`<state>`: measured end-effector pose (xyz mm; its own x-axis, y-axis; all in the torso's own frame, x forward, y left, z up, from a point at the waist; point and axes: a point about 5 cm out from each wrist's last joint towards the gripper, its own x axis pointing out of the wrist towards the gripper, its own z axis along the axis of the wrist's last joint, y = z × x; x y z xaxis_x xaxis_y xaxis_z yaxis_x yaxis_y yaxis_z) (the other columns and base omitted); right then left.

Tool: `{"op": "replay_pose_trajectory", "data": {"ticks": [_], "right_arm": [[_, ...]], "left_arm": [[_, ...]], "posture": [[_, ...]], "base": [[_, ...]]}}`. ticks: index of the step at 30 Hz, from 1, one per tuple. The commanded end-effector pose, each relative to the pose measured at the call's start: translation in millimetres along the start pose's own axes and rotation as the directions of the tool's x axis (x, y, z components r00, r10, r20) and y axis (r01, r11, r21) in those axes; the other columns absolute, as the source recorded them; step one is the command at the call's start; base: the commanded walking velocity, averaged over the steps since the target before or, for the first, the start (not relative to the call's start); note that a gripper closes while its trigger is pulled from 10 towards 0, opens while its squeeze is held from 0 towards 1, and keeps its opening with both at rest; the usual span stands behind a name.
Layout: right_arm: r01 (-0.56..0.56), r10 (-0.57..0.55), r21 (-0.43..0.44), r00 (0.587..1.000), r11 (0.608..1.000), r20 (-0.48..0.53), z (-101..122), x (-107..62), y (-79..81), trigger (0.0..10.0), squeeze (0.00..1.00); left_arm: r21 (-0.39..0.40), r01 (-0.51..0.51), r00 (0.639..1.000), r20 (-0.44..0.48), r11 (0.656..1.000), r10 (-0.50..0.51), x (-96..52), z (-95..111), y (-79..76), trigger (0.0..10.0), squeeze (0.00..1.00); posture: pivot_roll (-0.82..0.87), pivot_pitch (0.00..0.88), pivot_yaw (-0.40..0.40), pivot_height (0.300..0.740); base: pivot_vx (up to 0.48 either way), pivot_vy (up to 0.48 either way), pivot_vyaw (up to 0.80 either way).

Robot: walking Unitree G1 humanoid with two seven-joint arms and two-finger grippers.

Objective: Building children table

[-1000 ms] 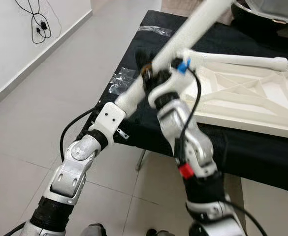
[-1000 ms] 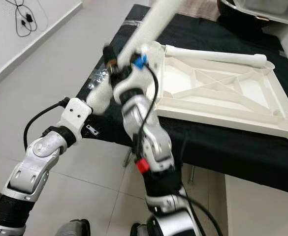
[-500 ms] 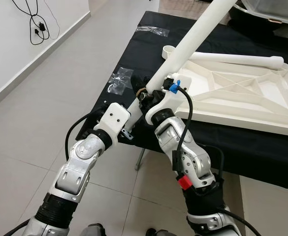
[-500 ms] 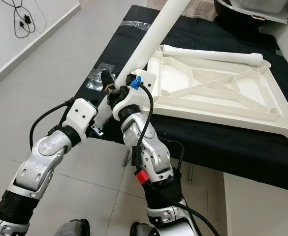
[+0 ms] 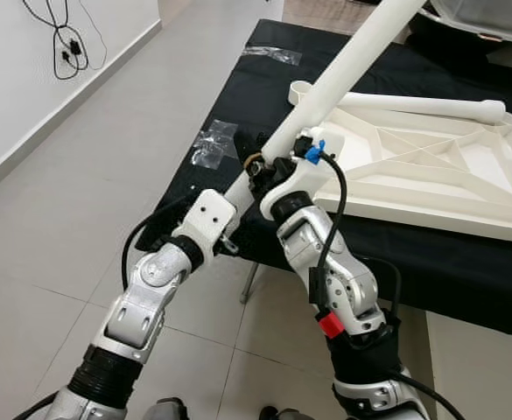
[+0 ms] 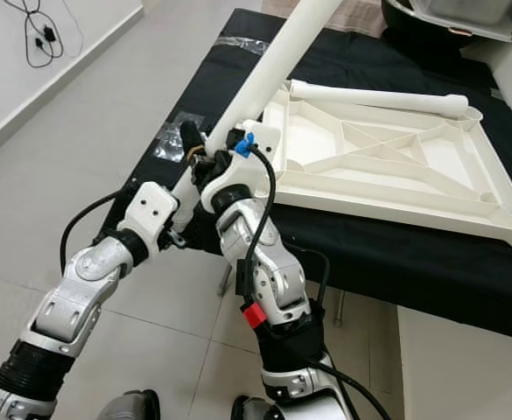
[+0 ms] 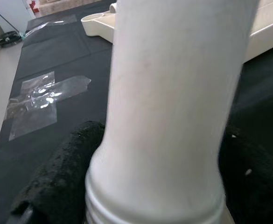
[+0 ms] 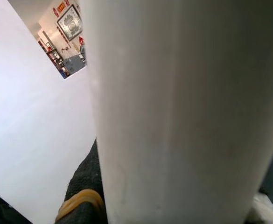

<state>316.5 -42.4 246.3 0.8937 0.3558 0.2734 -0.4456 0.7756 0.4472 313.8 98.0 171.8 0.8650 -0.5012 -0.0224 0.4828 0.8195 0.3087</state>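
Both the left gripper and right gripper clamp their fingers on a white table leg, angled above the black surface, beside the overturned tabletop; one other leg lies unattached, assembly apparently early.

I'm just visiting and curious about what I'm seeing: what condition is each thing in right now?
White table leg: held tilted in the air by both grippers.
Left gripper: shut on the leg's lower end.
Right gripper: shut on the leg.
Tabletop: upside down on the black table.
Second leg: lying along the tabletop's far edge.
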Motion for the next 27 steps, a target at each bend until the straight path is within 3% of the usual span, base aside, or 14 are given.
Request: {"op": "replay_pose_trajectory", "data": {"ticks": [1,14,15,17,18,25,26,27], "right_arm": [[-0.046,0.045,0.079,0.999,0.996,0.013,-3.7,-4.2,16.7,10.0,0.00],[-0.025,0.024,0.028,1.000,0.999,0.015,-2.0,-1.3,10.9,10.0,0.00],[-0.022,0.021,0.015,0.999,1.000,0.025,-0.5,-0.4,8.9,10.0,0.00],[-0.027,0.027,0.011,0.999,1.000,0.030,0.5,0.4,7.6,10.0,0.00],[-0.047,0.047,0.007,0.998,0.999,0.034,2.0,1.5,6.2,10.0,1.00],[-0.141,0.141,0.019,0.990,0.990,0.026,6.9,3.1,5.3,10.0,1.00],[-0.225,0.225,0.025,0.974,0.974,0.014,9.6,1.3,2.5,10.0,0.00],[-0.225,0.225,0.025,0.974,0.974,0.014,9.6,1.3,2.5,10.0,0.00]], "left_arm": [[-0.006,0.020,1.000,-0.017,1.000,-0.020,1.0,-4.8,-5.6,0.0,0.00],[0.017,0.012,0.999,-0.042,1.000,-0.011,-3.4,-11.2,-4.2,0.0,0.00],[0.016,0.012,0.999,-0.040,1.000,-0.011,-3.5,-10.5,-3.8,10.0,0.00],[0.015,0.014,0.999,-0.039,1.000,-0.013,-3.8,-9.8,-4.0,10.0,0.00],[0.008,0.028,0.999,-0.030,1.000,-0.028,-5.5,-8.0,-5.5,10.0,0.00],[-0.008,0.090,0.996,0.003,0.996,-0.090,-12.9,-2.7,-9.7,10.0,0.00],[-0.014,0.127,0.992,0.015,0.992,-0.127,-20.8,-1.6,-9.4,10.0,0.00],[-0.014,0.127,0.992,0.015,0.992,-0.127,-20.8,-1.6,-9.4,10.0,0.00]], "posture": [[0.11,0.147,-0.083,0.740],[0.11,0.146,-0.088,0.740],[0.11,0.147,-0.088,0.740],[0.11,0.147,-0.088,0.740],[0.11,0.147,-0.087,0.740],[0.12,0.147,-0.087,0.740],[0.12,0.147,-0.087,0.740],[0.12,0.147,-0.087,0.740]], "base": [[0.000,0.000,0.00],[0.000,0.000,0.00],[0.000,0.000,0.00],[0.000,0.000,0.00],[0.000,0.000,0.00],[0.000,0.000,0.00],[0.000,0.000,0.00],[0.000,0.000,0.00]]}}
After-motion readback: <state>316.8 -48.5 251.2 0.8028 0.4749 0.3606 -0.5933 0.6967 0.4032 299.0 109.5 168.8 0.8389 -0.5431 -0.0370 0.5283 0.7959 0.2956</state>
